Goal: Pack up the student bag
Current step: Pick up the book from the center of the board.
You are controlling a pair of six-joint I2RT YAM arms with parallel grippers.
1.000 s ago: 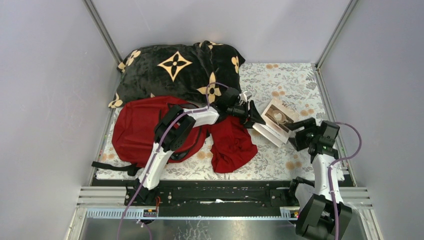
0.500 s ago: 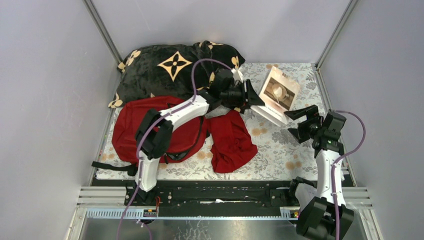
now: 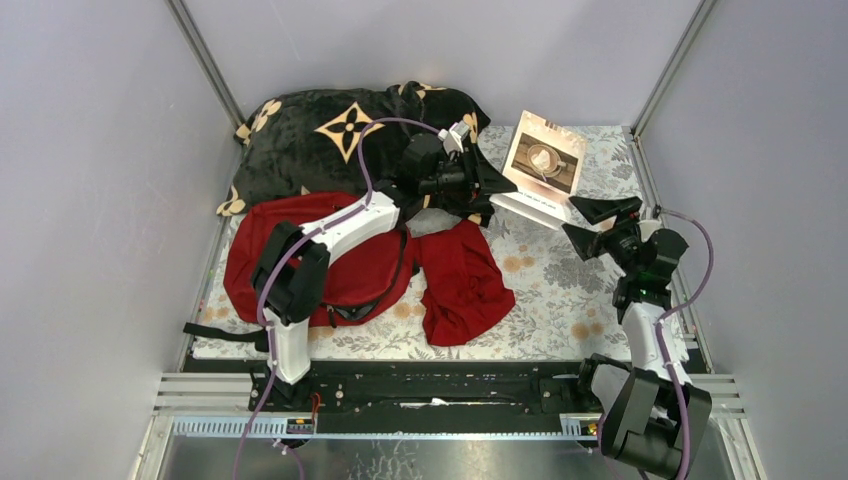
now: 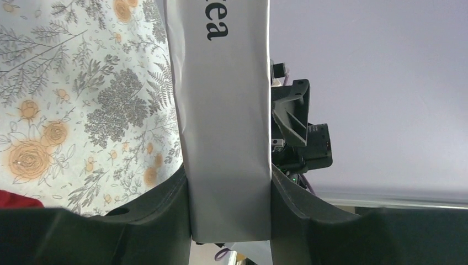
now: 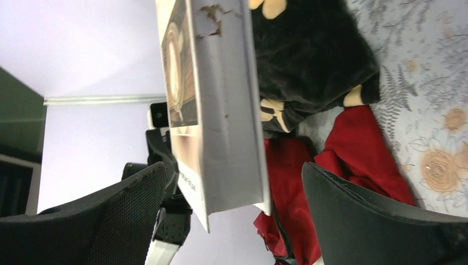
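Observation:
The red student bag point(image 3: 270, 260) lies at the left of the mat, partly under my left arm; it also shows in the right wrist view point(image 5: 287, 182). My left gripper point(image 3: 497, 195) is shut on the near end of a white box with a coffee picture point(image 3: 545, 165) and holds it tilted above the mat. In the left wrist view the box point(image 4: 226, 110) sits clamped between the jaws of that gripper point(image 4: 229, 187). My right gripper point(image 3: 592, 225) is open just right of the box. In the right wrist view the box point(image 5: 221, 110) hangs between the spread fingers of the gripper point(image 5: 232, 193), untouched.
A black plush blanket with tan flowers point(image 3: 330, 140) lies at the back left. A smaller dark-red cloth point(image 3: 465, 285) lies crumpled right of the bag. A floral mat point(image 3: 560, 290) covers the table. Grey walls and metal rails close the cell.
My left gripper has lifted the box off the mat and carried it toward the back. My right gripper has risen and moved back beside it.

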